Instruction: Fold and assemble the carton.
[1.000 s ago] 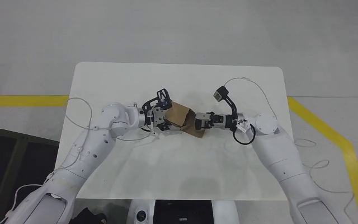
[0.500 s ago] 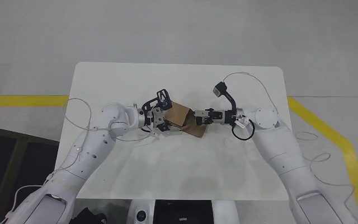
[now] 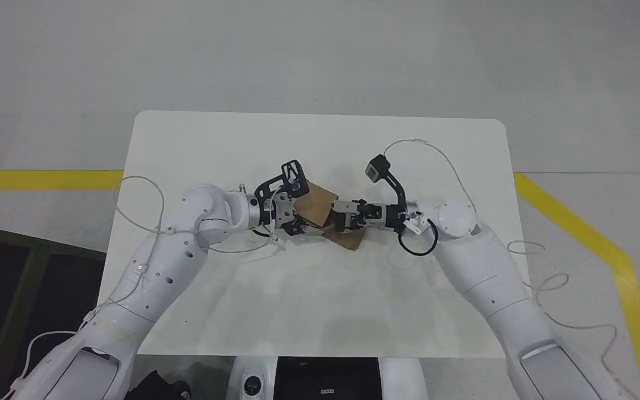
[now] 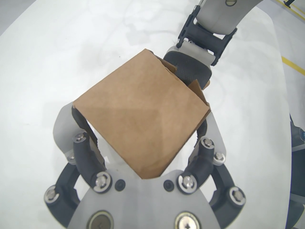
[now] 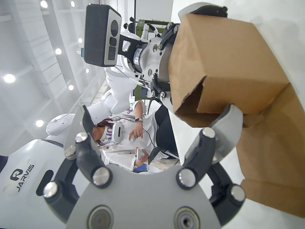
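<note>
A small brown carton is held just above the middle of the white table. My left gripper is wide open around the carton, one finger on each side of its closed end. My right gripper is at the opposite, open end. It stands open: one finger presses against the carton beside a long loose flap, and the other finger is free in the air. In the left wrist view that pressing finger sits at the carton's far edge among the end flaps.
A thin cable loops over the table's right part, and another cable lies on the left. The table's front half and far strip are bare. A yellow floor line runs beyond both sides.
My right gripper has moved left, closing in on the carton's open end until its finger presses against it. The left gripper has kept the carton almost still.
</note>
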`<state>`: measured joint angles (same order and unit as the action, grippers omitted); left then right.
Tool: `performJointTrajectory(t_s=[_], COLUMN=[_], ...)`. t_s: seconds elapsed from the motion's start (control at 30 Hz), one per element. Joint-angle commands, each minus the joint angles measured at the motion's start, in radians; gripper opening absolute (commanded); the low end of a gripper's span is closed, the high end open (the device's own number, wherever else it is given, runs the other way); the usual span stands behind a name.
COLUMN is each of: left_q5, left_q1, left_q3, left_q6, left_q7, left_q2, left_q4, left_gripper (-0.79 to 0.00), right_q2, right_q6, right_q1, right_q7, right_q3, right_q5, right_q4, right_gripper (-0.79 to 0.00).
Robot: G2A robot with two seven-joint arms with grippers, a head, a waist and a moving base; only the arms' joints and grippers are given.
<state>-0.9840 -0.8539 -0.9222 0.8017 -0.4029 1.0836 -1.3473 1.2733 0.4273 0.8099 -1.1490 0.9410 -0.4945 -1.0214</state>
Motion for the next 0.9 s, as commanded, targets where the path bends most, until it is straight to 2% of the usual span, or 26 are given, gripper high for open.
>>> performJointTrajectory(t_s=[0.0,0.3,0.87], left_q5=[-0.001,0.008,0.034], left_q1=[-0.001,-0.004,-0.015], left_q3=[-0.001,-0.014,-0.041], left_q6=[-0.001,0.001,0.012], left_q7=[-0.001,-0.010,-0.042], left_q2=[0.000,-0.002,-0.010], left_q4=[-0.001,-0.003,-0.011], left_gripper=[0.000,0.000,0.000], right_q2=[0.004,0.021,0.064], right_q6=[0.006,0.033,0.093], right_q1=[0.004,0.016,-0.015], right_q7=[0.022,0.091,0.130], right_q3=[-0.004,-0.023,-0.079], right_q5=[-0.008,-0.016,-0.029], right_q4=[-0.001,0.004,0.083], right_gripper=[0.000,0.000,0.000])
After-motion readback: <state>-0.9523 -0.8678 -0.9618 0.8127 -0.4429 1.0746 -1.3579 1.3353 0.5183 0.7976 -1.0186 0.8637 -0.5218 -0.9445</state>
